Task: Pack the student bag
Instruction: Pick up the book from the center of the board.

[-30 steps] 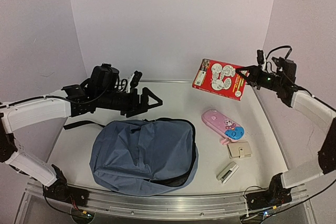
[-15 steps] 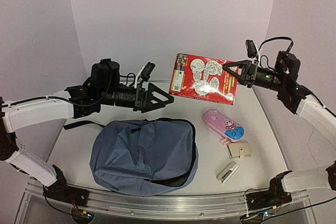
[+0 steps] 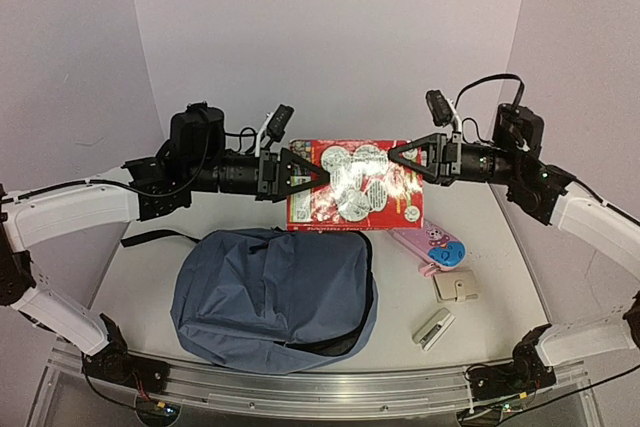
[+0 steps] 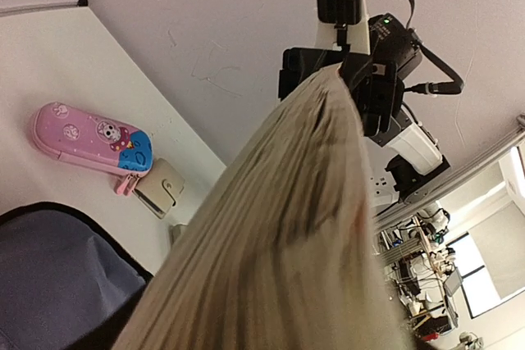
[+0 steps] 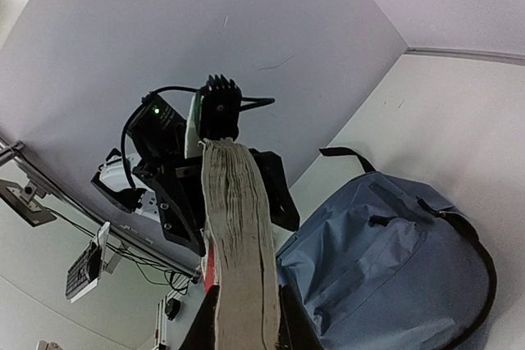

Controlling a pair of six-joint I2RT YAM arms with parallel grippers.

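One student bag (image 3: 270, 292) lies flat on the table (image 3: 140, 277) in the lower centre of the top view, dusty blue, with a black strap trailing off to its left. Over its far edge one red book (image 3: 355, 187) hangs upright in the air between two grippers. The right gripper (image 3: 400, 157) pinches its right edge. The left gripper (image 3: 315, 175) straddles its left edge, and I cannot tell whether that one presses on it. The cover shows white cartoon speech bubbles; its writing is too small to read. Only the wrist views show the book's cream page block, each with the opposite gripper and its camera just beyond it. The right wrist view also has the bag at lower right. Right of the bag lie three small things, one of each: a pink pencil case (image 3: 430, 240) with a cartoon figure, a beige wallet (image 3: 456, 288) and a white-and-grey clip-like item (image 3: 434, 329), which appears whole only in the top view.
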